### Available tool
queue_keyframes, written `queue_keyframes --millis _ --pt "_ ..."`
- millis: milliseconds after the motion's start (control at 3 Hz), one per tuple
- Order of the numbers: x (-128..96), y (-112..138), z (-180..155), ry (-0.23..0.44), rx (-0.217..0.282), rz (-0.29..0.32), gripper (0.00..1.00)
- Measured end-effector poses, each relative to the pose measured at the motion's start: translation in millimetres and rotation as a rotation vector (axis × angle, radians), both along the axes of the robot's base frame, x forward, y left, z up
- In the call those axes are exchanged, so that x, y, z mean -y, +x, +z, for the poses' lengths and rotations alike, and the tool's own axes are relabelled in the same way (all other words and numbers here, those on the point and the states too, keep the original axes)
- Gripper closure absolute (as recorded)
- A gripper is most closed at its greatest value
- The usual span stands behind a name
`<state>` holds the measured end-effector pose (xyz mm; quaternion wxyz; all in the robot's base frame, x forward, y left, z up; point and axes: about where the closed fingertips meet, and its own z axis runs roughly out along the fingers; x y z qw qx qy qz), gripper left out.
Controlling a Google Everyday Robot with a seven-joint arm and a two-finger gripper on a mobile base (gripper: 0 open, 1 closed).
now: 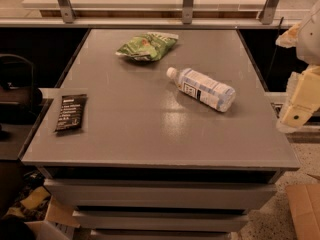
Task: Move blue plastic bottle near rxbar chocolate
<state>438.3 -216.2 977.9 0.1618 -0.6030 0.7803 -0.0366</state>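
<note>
The blue plastic bottle (204,89) is seen lying on its side right of the middle of the grey table (150,139), its long axis run from the white cap at ten o'clock to the base at four o'clock. The gripper (300,109) is held off the table's right edge. From it the bottle lies at about nine o'clock, base end nearer. Nothing is seen to be held by it; it is open. The rxbar chocolate (71,112) is laid flat by the left edge, well apart from the bottle at roughly nine o'clock. The green snack bag (146,46) is left at the far side. A reach leftward is judged to be called for first, with the grasp taken across the bottle's axis.
</note>
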Motion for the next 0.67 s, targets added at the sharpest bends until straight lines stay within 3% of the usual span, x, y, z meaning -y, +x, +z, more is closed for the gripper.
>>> queue_keyframes --millis 333,667 --pt "-2.3 2.8 2.5 -0.004 0.006 -0.003 0.00" --pt "-4.7 12.7 2.8 -0.009 -0.001 -0.048 0.00"
